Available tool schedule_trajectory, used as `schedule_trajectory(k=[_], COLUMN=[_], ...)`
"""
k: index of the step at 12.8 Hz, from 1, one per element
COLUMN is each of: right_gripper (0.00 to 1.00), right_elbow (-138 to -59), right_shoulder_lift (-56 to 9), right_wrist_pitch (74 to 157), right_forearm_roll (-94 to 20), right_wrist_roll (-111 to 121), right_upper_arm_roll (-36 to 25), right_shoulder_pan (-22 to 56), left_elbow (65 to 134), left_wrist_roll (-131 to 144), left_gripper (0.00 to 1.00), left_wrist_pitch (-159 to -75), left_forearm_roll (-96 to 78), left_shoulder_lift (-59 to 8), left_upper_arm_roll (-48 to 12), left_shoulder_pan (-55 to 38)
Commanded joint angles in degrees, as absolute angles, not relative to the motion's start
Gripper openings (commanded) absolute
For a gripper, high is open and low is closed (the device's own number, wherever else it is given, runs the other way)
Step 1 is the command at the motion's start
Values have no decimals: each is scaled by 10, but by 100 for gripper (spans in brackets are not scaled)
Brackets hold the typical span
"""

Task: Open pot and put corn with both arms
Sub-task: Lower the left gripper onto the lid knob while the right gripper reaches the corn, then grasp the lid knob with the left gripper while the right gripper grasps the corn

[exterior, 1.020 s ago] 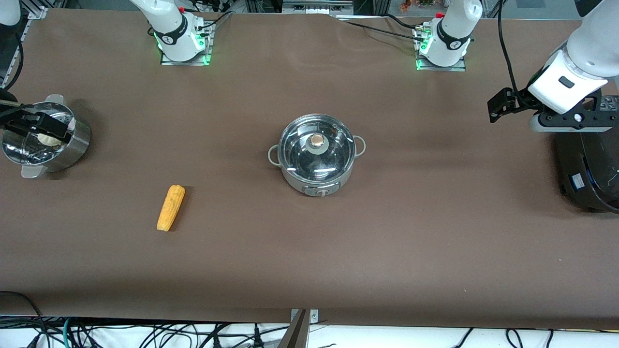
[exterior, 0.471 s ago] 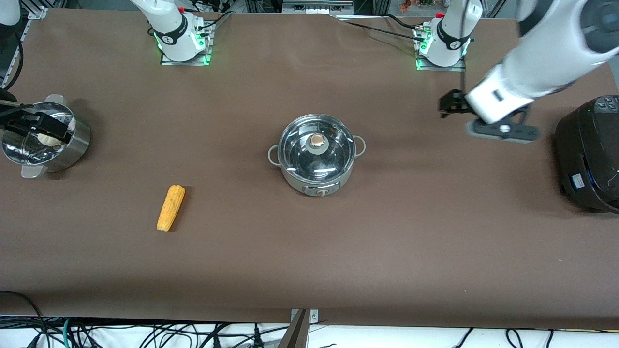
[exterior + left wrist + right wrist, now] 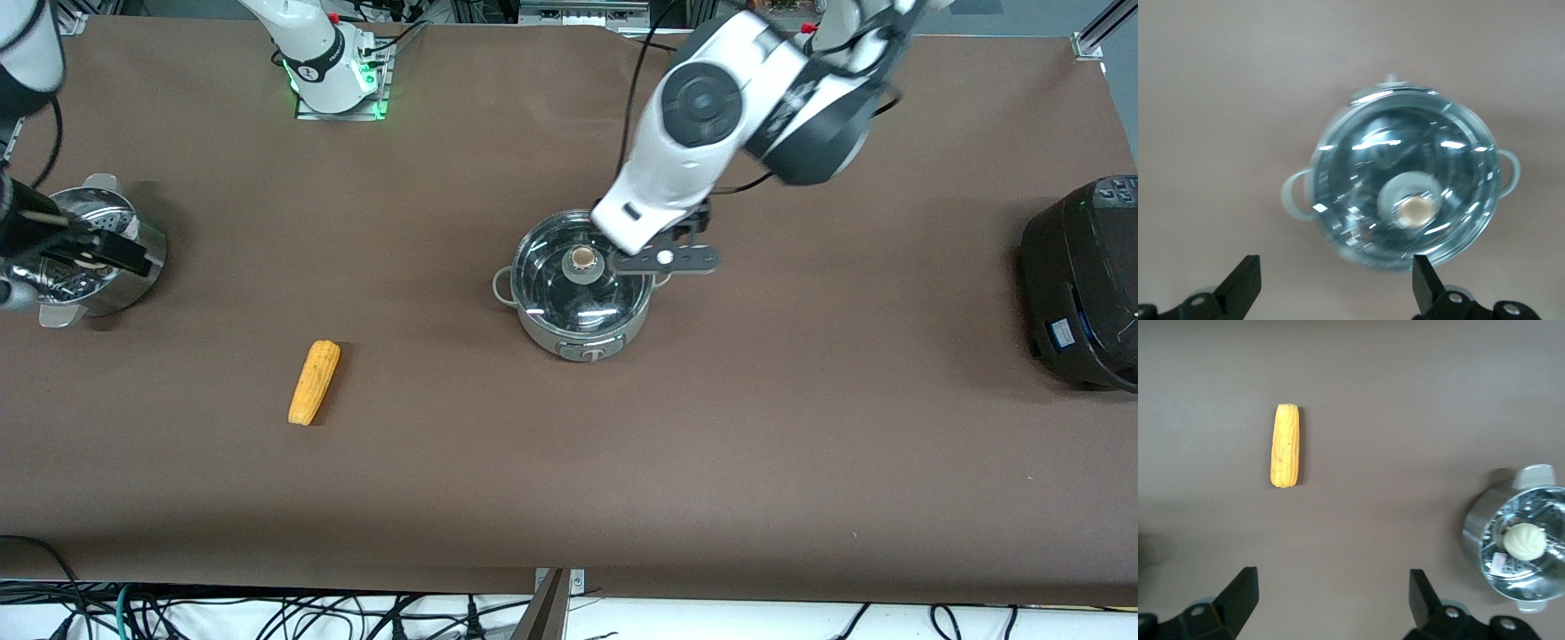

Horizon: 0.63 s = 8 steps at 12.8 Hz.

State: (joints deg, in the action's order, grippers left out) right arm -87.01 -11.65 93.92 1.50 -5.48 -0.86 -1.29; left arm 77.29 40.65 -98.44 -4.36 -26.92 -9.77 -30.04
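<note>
Colours you see on the brown table point(image 3: 800, 427)

The corn point(image 3: 314, 382) is yellow-orange; the pot point(image 3: 582, 284) is shiny steel (copper-coloured knob point(image 3: 583, 258)).

No readable text, brands or numbers in any view. Closest candidates: a small blue sticker on the black cooker point(image 3: 1060, 334) and its top button panel, plus round logo marks on the arm base collars point(image 3: 313, 69), all too small to make out. The pot point(image 3: 582, 293) has a front knob, possibly with markings, but nothing legible. Both wrist views show no lettering at all.
</note>
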Motion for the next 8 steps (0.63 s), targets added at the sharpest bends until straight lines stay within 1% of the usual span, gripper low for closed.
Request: schedule_trajectory(k=[1,2,4,6,8], right_gripper=[100,100,100,100,100], right_elbow=[-860,-867,-883,-912,-942], right_shoulder_lift=[-197,-226,-272,-307,-327], right_wrist_pitch=[996,1038,1111,1187,1263], right_forearm_roll=[-24,-39,-51,-55,-56], right_wrist_roll=[-53,-53,-57,-62,-89], right_upper_arm_roll=[-4,-4,-1,3,5], right_shoulder_pan=[-18,-16,-14,-7,17], left_elbow=[738,739,742,745,763], left_wrist_roll=[410,410,406,406,406], left_gripper=[100,100,100,100,100], left_wrist_pitch=[-1029,-1047,-1056,-1056,-1056], left_forearm_roll=[-41,-40,-40,-39,-39], left_shoulder_lift=[-334,-347,-365,-368,-369], left_upper_arm_roll=[-92,-91,-92,-91,-92], left_shoulder_pan=[-338,-348,-351,-352,-355])
